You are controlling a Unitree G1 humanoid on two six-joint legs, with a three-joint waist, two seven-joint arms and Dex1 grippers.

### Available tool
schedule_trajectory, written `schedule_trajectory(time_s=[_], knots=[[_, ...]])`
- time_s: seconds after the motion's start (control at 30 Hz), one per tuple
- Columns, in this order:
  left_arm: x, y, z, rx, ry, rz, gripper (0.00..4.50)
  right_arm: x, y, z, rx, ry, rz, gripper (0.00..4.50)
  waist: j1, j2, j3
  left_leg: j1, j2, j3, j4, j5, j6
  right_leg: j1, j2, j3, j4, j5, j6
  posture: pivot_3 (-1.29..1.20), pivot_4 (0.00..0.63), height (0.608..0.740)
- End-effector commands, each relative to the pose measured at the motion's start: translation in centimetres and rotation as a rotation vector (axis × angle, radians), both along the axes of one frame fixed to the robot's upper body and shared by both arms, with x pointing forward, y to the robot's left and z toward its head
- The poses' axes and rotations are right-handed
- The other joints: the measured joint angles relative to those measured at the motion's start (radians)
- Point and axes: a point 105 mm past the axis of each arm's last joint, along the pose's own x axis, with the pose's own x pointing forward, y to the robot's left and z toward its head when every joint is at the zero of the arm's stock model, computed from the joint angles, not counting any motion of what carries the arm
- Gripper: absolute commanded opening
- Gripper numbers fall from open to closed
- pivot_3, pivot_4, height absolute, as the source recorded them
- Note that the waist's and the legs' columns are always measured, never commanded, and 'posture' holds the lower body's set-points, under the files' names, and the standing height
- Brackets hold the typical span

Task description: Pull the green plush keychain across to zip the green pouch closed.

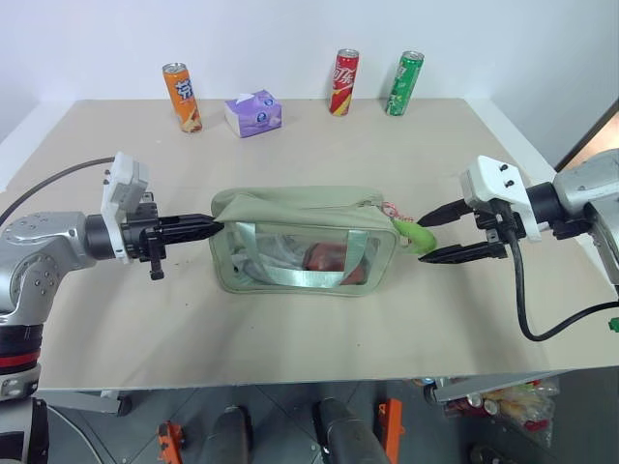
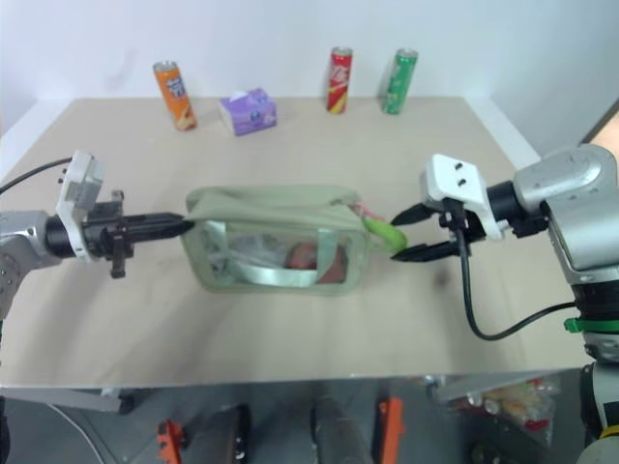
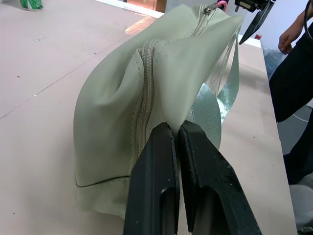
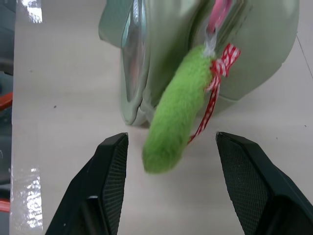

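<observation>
Desk (image 1: pixel 290 338): broad bare tan surface at 6 o'clock of the pouch, running clear to the near edge; open strips on both sides as well.
Green pouch (image 1: pixel 290 217) mid-desk, long axis left to right, clear panel facing the near edge, zipper along the top.
Left claw (image 1: pixel 193 230) at the pouch's 9 o'clock end, fingers (image 3: pixel 156 186) pressed together, pinching a fold of fabric just beside the zipper line.
Right claw (image 1: pixel 450 232) at the pouch's 3 o'clock end, jaws spread wide, gripping nothing.
Green plush keychain (image 4: pixel 176 112) hanging off the 3 o'clock end from a pink clasp with a red-and-white ribbon; tip between the two open fingers, touching neither.
At 12 o'clock, along the far edge, well apart from the pouch: orange can (image 1: pixel 182 97), purple tissue pack (image 1: pixel 253 113), red can (image 1: pixel 343 82), green can (image 1: pixel 404 83).
</observation>
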Motion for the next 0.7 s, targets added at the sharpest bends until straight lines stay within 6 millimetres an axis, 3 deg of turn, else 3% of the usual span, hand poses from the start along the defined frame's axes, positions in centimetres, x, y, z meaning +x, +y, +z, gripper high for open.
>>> schedule_trajectory(time_s=[0.03, 0.13, 0.17, 0.43, 0.7], knots=[[-0.4, 0.2, 1.3, 0.0, -0.047, 0.001, 0.0, 0.2, 0.5, 1.0, 0.017, -0.024, 0.008, 2.94, 0.0, 0.0, 0.0, 0.0, 0.0, 0.0, 0.0, 0.0, 0.0, 0.0, 0.0, 0.0, 0.0, 0.0, 0.0, 0.0, 0.15, 0.74], [-0.4, 0.1, 1.2, 0.0, -0.046, 0.001, 0.0, 0.5, 0.9, 1.0, 0.047, -0.023, 0.005, 2.94, 0.0, 0.0, 0.0, 0.0, 0.0, 0.0, 0.0, 0.0, 0.0, 0.0, 0.0, 0.0, 0.0, 0.0, 0.0, 0.0, 0.15, 0.74], [-0.4, 0.1, 1.2, 0.001, -0.046, 0.002, 0.0, 0.7, 1.0, 1.0, 0.056, -0.027, -0.001, 2.7, 0.0, 0.0, 0.0, 0.0, 0.0, 0.0, 0.0, 0.0, 0.0, 0.0, 0.0, 0.0, 0.0, 0.0, 0.0, 0.0, 0.15, 0.74], [-0.4, 0.2, 1.2, 0.002, -0.046, 0.003, 0.0, 1.0, 0.7, 0.4, 0.047, -0.024, -0.002, 0.07, 0.0, 0.0, 0.0, 0.0, 0.0, 0.0, 0.0, 0.0, 0.0, 0.0, 0.0, 0.0, 0.0, 0.0, 0.0, 0.0, 0.15, 0.74], [-0.4, 0.1, 1.1, 0.004, -0.046, -0.001, 0.0, 1.4, -1.4, -0.1, -0.012, -0.042, -0.061, 0.03, 0.0, 0.0, 0.0, 0.0, 0.0, 0.0, 0.0, 0.0, 0.0, 0.0, 0.0, 0.0, 0.0, 0.0, 0.0, 0.0, 0.15, 0.74]])
